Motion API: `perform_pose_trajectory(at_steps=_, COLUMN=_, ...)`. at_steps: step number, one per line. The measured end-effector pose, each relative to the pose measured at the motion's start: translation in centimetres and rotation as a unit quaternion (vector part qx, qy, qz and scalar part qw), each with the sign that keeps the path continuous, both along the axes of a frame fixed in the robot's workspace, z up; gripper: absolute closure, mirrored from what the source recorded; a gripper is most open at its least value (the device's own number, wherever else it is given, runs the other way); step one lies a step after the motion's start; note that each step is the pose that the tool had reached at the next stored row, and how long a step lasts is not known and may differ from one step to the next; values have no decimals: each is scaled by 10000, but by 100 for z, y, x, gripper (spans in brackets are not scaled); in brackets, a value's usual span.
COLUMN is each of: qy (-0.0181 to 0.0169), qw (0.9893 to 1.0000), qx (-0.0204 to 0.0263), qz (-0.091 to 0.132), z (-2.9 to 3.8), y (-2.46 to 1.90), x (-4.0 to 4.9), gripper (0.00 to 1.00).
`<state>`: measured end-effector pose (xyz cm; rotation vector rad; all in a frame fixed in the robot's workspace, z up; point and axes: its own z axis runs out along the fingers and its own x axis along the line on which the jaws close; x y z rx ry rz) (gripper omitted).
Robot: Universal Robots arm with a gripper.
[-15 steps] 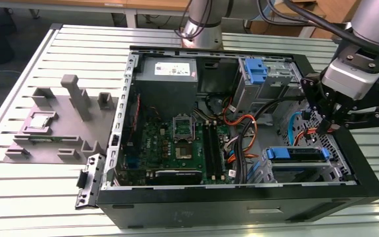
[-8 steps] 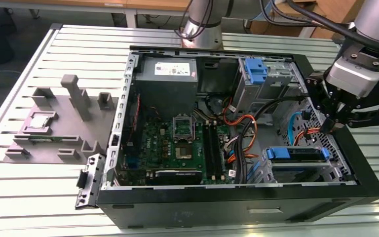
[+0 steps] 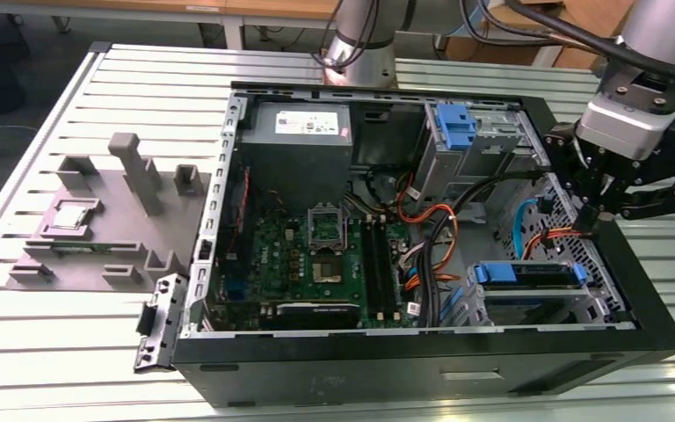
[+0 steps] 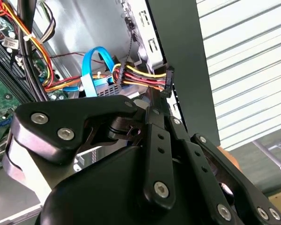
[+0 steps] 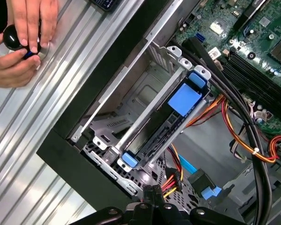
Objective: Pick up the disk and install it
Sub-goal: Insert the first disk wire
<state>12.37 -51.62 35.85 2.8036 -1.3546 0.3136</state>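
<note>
First wrist view adds a person's hands [image 5: 18,42] beside the case [image 5: 61,150] (the tool's [image 3: 601,211] grip unclear).

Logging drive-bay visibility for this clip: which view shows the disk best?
The first wrist view: the disk sits in the bay of the case, its blue rails and handle seen from close above. The exterior view shows it smaller, near the case's front corner. The second wrist view shows gripper linkage and cables.

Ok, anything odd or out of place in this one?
Yes: a person's hands rest on the slatted table beside the open computer case, holding a small black knob. Nothing spilled or damaged.
</note>
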Motion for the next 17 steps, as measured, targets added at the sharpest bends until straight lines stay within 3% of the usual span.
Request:
perform_pose_trajectory(at_steps=2, qy=-14, qw=10000, qx=-66, qz=0, z=-3, y=20, x=4, gripper=90)
perform_pose_trajectory(at_steps=5, qy=-65, qw=9997, qx=-229, qz=1, z=-11, y=36, x=12, gripper=90)
perform_pose_trajectory(at_steps=6, qy=-71, qw=9997, qx=-250, qz=3, z=-16, y=38, x=16, gripper=90)
perform_pose_trajectory(at_steps=10, qy=-78, qw=9993, qx=-251, qz=249, z=-24, y=39, x=20, gripper=90)
perform_pose_trajectory(at_steps=13, qy=-85, qw=9984, qx=-250, qz=501, z=-32, y=39, x=20, gripper=90)
perform_pose_trajectory(at_steps=17, qy=-87, qw=9980, qx=-253, qz=574, z=-38, y=46, x=36, gripper=90)
